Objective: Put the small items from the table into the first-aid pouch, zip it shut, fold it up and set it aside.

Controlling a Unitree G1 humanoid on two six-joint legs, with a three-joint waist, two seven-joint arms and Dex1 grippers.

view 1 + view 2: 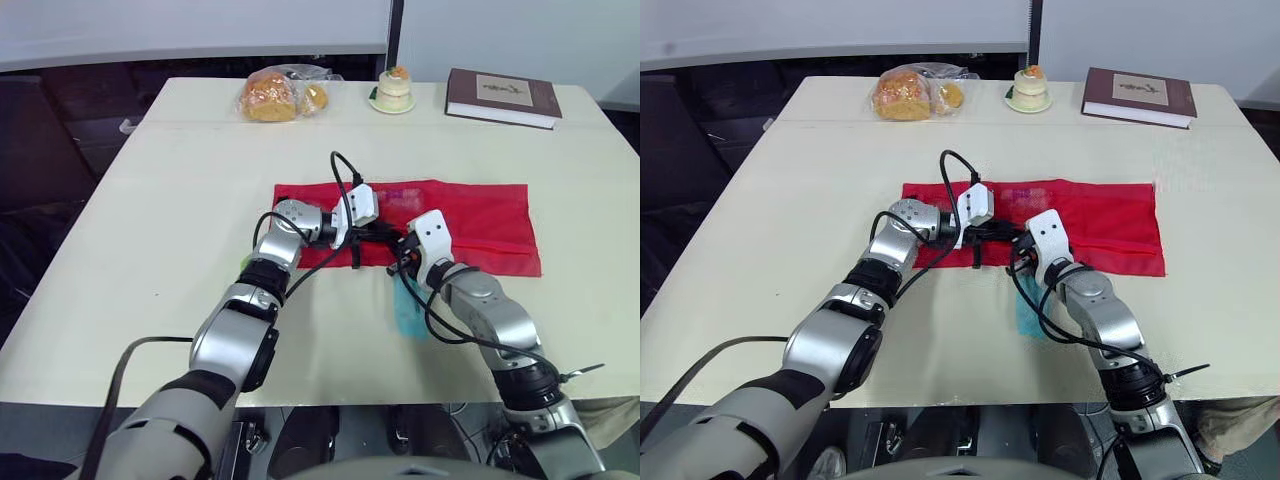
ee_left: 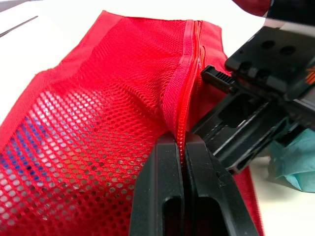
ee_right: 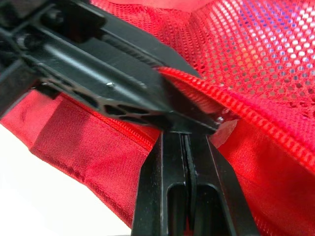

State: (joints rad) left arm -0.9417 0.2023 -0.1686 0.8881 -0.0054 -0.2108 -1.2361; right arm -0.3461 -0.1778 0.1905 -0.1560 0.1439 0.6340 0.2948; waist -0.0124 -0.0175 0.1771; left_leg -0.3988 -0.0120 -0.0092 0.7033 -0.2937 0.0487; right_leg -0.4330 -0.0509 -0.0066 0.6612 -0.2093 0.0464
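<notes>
Left gripper [image 2: 181, 141] is clamped on the zipper edge of the red mesh first-aid pouch [image 1: 480, 225] on the cream table [image 1: 180, 200]. Right gripper [image 3: 186, 137], likewise closed, pinches the same seam just beside it (almost touching). A pull could slip the mesh free or bump the two together. The crumpled teal packet [image 1: 408, 308] lies outside the pouch, beside the right gripper, so zipping now would strand it.

Left pincer [image 1: 1002, 234] and right pincer [image 1: 1020, 252] at the near edge of the red pouch [image 1: 1095, 225], perhaps on its zip.
</notes>
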